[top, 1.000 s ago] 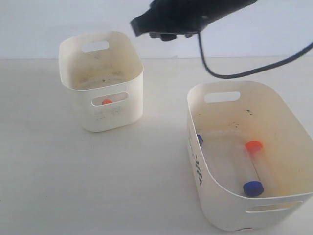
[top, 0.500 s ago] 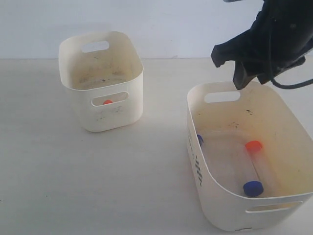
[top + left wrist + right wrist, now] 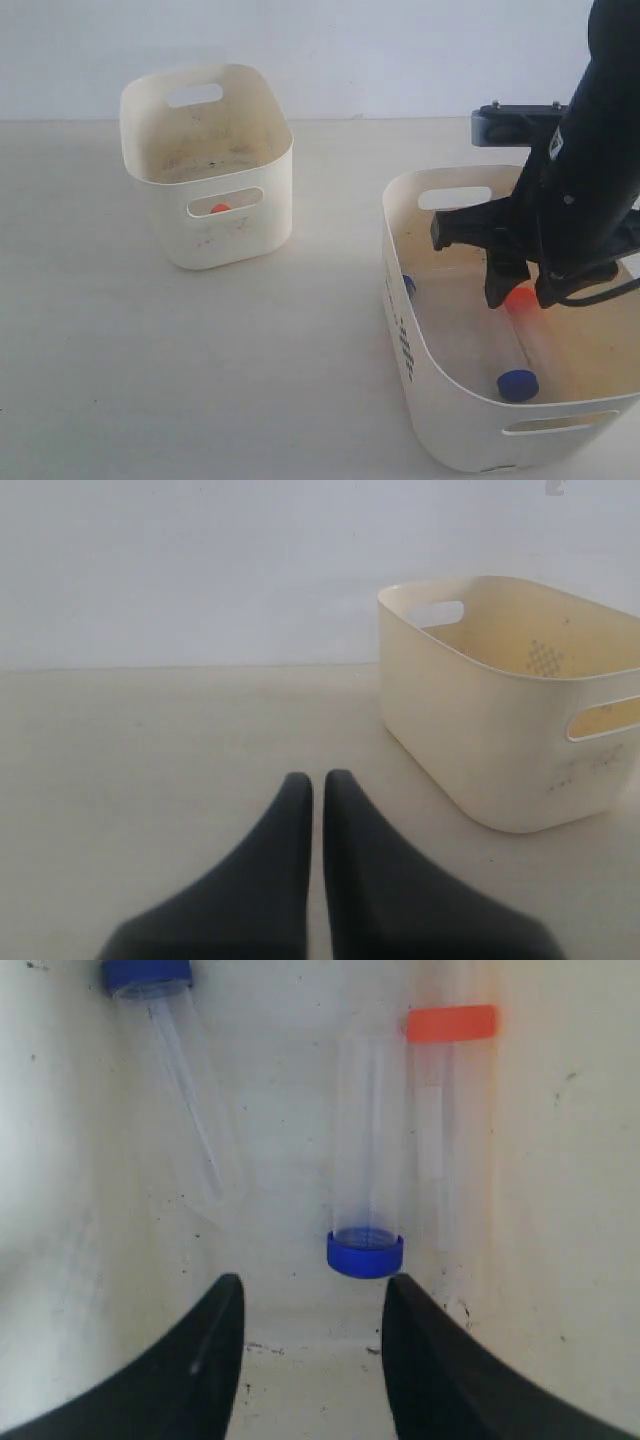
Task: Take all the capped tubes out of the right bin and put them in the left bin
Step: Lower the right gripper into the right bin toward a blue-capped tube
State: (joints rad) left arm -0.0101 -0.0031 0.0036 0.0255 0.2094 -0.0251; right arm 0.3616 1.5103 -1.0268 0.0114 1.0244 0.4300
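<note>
The right bin (image 3: 440, 400) holds three capped tubes: one with an orange cap (image 3: 522, 297), one with a blue cap (image 3: 517, 384), and a blue cap (image 3: 408, 285) by the near wall. My right gripper (image 3: 503, 288) hangs inside this bin, open, just above the orange-capped tube. In the right wrist view the open right gripper (image 3: 312, 1298) holds nothing; a blue-capped tube (image 3: 366, 1210) lies just ahead, an orange-capped tube (image 3: 448, 1080) beside it, and another blue-capped tube (image 3: 170, 1050) apart. The left bin (image 3: 240, 240) shows an orange cap (image 3: 220, 208) through its slot. My left gripper (image 3: 312, 782) is shut, empty, over the table near the left bin (image 3: 470, 730).
Both bins stand on a pale tabletop (image 3: 200, 380) with a white wall behind. The right arm's black body (image 3: 590, 180) fills the space over the right bin's far half. The left arm does not show in the exterior view.
The right arm has swung from high above the table's back middle over to the right and dropped into the right bin. The tubes and bins have not moved.
</note>
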